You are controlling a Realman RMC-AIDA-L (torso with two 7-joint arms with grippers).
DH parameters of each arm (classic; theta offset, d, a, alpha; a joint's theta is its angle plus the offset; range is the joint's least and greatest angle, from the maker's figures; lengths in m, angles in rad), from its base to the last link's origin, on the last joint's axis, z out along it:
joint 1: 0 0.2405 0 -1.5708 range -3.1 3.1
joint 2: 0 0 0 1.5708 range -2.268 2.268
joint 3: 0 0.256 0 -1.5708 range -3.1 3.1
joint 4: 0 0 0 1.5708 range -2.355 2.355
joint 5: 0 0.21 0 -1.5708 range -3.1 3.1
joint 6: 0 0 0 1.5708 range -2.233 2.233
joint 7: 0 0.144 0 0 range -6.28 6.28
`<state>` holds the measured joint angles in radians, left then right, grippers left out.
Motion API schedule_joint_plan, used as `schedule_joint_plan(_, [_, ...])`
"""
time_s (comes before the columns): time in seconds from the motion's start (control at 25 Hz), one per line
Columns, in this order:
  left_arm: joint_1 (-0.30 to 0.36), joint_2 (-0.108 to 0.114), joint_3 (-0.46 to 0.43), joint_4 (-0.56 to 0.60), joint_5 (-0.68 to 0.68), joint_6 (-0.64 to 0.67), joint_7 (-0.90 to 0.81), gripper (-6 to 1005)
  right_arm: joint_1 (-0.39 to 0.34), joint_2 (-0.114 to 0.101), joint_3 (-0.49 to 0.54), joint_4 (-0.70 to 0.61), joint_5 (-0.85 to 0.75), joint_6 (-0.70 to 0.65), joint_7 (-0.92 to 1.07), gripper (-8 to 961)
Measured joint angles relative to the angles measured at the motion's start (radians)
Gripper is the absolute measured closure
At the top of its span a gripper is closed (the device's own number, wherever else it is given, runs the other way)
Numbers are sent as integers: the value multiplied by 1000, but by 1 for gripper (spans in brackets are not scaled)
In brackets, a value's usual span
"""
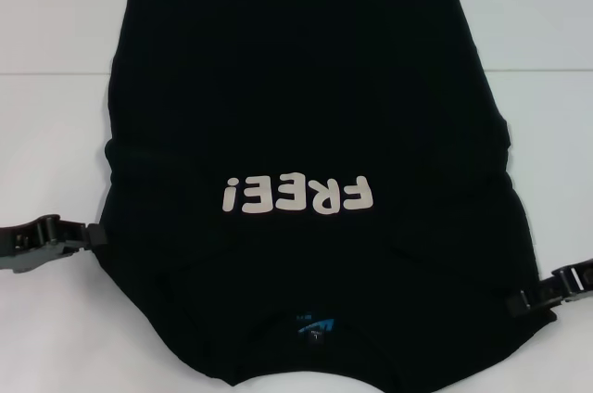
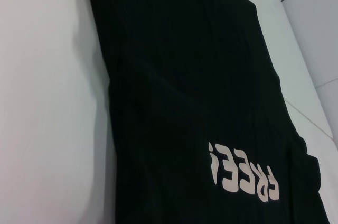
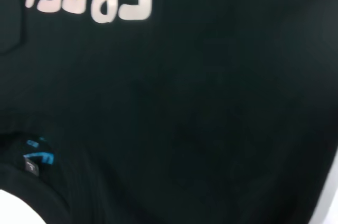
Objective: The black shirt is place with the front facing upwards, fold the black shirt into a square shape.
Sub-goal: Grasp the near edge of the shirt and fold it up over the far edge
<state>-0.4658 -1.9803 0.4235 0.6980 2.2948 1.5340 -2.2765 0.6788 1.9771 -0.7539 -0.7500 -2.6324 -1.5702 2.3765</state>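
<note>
Left gripper (image 1: 90, 237): you will find it low at the left edge of the scene, its tip touching the shirt's left edge just below the level of the lettering. You cannot tell from here whether its fingers are parted or clamped on cloth.

Table (image 1: 56, 115): white, with thin seam lines, showing on both sides of the cloth and beyond its far edge.

Black shirt (image 1: 306, 106): it lies flat on the table across the middle of your view, front up, collar at the near edge and hem at the far edge. The sleeves appear tucked in over the body, so the outline reads as a tall block, narrower at the far end and widest near the collar. Soft creases run around the shoulders.

Lettering (image 1: 296, 195): cream block letters "FREE!", upside down from your side, across the chest.

Neck label (image 1: 315, 326): small, blue, inside the collar at the near middle.

Right gripper (image 1: 535, 301): low at the right edge, nearer to you than the left one, its tip against the shirt's right edge by the shoulder. Its finger state cannot be told either.
</note>
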Motion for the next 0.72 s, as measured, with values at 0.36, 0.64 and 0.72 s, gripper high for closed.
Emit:
schedule_joint_plan(0.36, [-4, 0, -2, 0, 0, -1, 0, 975, 16, 14, -4, 0, 2, -4, -2, 334])
schedule_joint_plan(0.64, [-4, 1, -13, 0, 0, -2, 0, 975, 17, 17, -4, -3, 2, -9, -4, 345])
schedule_joint_plan(0.72, [-4, 2, -14, 0, 0, -2, 0, 974, 17, 17, -2, -5, 2, -11, -7, 386])
